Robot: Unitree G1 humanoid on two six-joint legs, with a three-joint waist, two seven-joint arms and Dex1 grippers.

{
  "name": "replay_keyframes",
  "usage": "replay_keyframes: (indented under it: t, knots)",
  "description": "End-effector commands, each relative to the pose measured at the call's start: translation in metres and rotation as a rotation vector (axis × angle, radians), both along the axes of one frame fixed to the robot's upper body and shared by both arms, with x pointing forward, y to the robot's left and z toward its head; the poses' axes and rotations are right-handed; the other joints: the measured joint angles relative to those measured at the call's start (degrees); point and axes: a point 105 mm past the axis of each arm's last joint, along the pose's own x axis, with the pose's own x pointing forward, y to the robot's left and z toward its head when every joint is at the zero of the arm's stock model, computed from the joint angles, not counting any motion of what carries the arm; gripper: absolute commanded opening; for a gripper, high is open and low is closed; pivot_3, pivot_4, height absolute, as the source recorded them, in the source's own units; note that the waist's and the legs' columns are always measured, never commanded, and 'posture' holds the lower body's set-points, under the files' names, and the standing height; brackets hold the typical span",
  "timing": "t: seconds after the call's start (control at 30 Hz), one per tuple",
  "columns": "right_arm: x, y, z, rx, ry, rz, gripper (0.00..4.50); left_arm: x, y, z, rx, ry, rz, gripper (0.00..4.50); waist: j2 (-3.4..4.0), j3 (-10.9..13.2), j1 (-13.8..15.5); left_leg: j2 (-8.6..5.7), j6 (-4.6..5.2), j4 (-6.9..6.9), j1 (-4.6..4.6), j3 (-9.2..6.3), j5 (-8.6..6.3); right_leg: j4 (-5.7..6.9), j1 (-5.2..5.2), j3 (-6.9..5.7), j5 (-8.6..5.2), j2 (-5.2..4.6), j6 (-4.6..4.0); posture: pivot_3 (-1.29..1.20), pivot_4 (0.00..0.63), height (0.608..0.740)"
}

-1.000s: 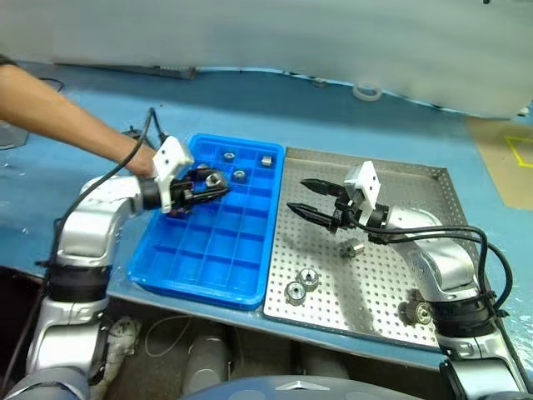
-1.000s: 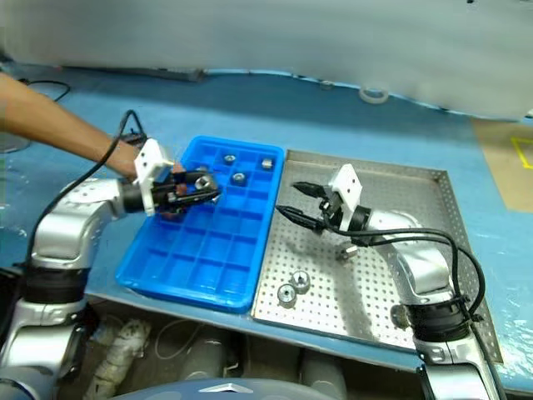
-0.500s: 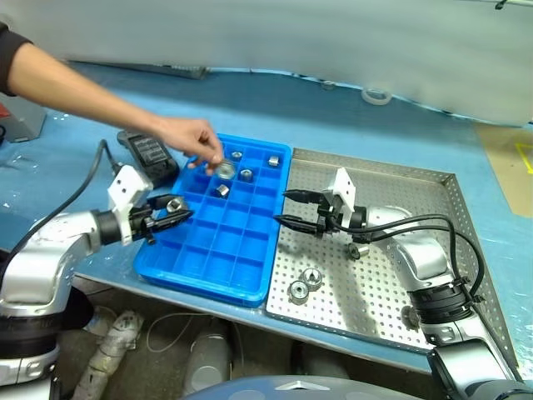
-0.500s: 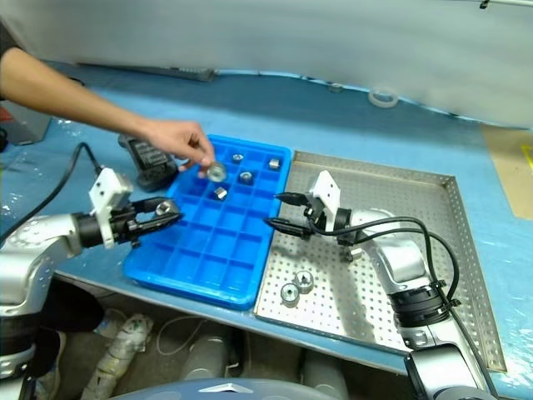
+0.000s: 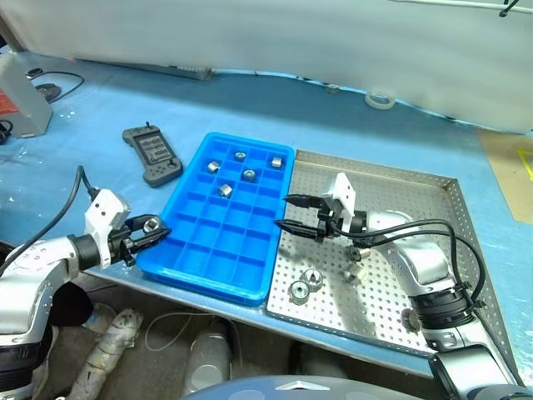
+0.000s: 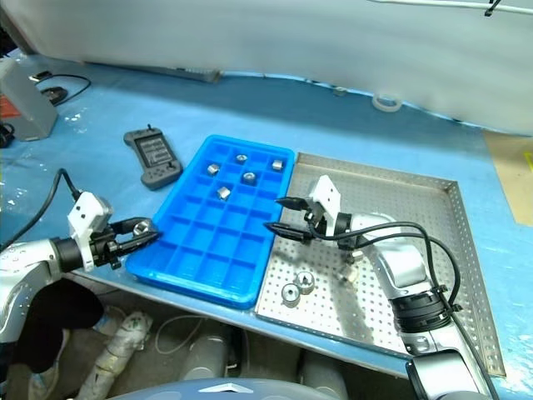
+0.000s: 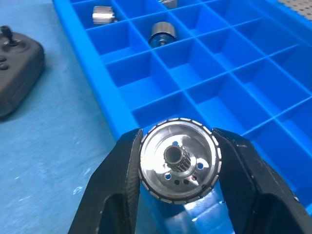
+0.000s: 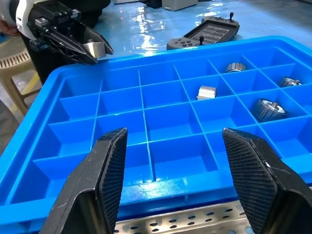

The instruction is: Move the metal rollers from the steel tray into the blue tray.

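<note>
The robot's left gripper (image 5: 148, 233), its two black fingers pinching a shiny silver metal roller (image 7: 178, 161) by its rim, hangs just off the left edge of the bright blue plastic compartment tray (image 5: 218, 265), near that tray's front left corner. Five more small silver rollers (image 5: 248, 174) sit in separate compartments at the blue tray's far end. The right gripper (image 5: 291, 212) hovers over the left edge of the large perforated steel tray (image 5: 416, 184), jaws spread wide and holding nothing, pointing toward the blue tray. Two silver rollers (image 5: 306, 283) lie near the steel tray's front edge. A dark grey handheld controller (image 5: 151, 154) rests on the blue table (image 5: 100, 100), left of the blue tray.
</note>
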Motion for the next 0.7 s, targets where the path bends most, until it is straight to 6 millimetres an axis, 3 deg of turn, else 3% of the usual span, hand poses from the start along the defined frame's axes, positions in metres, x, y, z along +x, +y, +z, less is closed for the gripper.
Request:
replay_keyframes:
  t: [0.03, 0.13, 0.27, 0.4, 0.63, 0.7]
  knots:
    - [0.000, 0.001, 0.013, 0.002, -0.059, 0.007, 3.24, 0.007, -0.008, 0.007, 0.007, -0.053, 0.007, 2.08, -0.08, -0.1, 0.1, 0.00, -0.03, -0.05, 0.03, 0.00, 0.02, 0.02, 0.00, 0.00, -0.02, 0.00, 0.04, 0.15, 0.150, 0.740]
    - [0.000, 0.003, 0.013, 0.001, -0.062, 0.006, 3.24, 0.017, -0.011, 0.006, -0.005, -0.079, 0.046, 2.08, -0.16, -0.1, 0.2, 0.00, -0.14, -0.15, 0.09, 0.00, 0.09, 0.06, 0.02, -0.03, -0.09, 0.01, 0.16, 0.15, 0.150, 0.740]
    - [0.001, 0.003, 0.012, -0.007, -0.067, 0.002, 3.24, 0.023, -0.033, 0.007, -0.049, -0.091, 0.013, 2.08, -0.25, -0.2, 0.1, 0.00, -0.17, -0.15, 0.13, -0.02, 0.10, 0.16, 0.05, -0.04, -0.12, 0.00, 0.23, 0.14, 0.150, 0.740]
    - [0.000, 0.003, 0.011, -0.014, -0.069, -0.006, 3.24, 0.029, -0.042, -0.002, -0.052, -0.069, 0.022, 2.08, -0.29, -0.2, 0.0, 0.01, -0.18, -0.15, 0.12, -0.02, 0.12, 0.21, 0.23, -0.04, -0.12, 0.01, 0.24, 0.13, 0.150, 0.740]
    - [-0.002, 0.000, 0.008, -0.020, -0.069, -0.023, 3.24, 0.022, -0.040, -0.017, -0.045, -0.001, 0.031, 2.08, -0.30, -0.2, 0.0, 0.04, -0.20, -0.15, 0.14, -0.02, 0.13, 0.24, 0.26, -0.04, -0.13, 0.04, 0.24, 0.12, 0.150, 0.740]
    - [-0.001, -0.001, 0.007, -0.023, -0.067, -0.028, 3.24, 0.004, -0.047, -0.025, -0.046, 0.028, 0.009, 2.60, -0.31, -0.2, -0.3, 0.04, -0.19, -0.15, 0.24, -0.02, 0.12, 0.23, 0.34, -0.04, -0.13, 0.04, 0.24, 0.12, 0.150, 0.740]
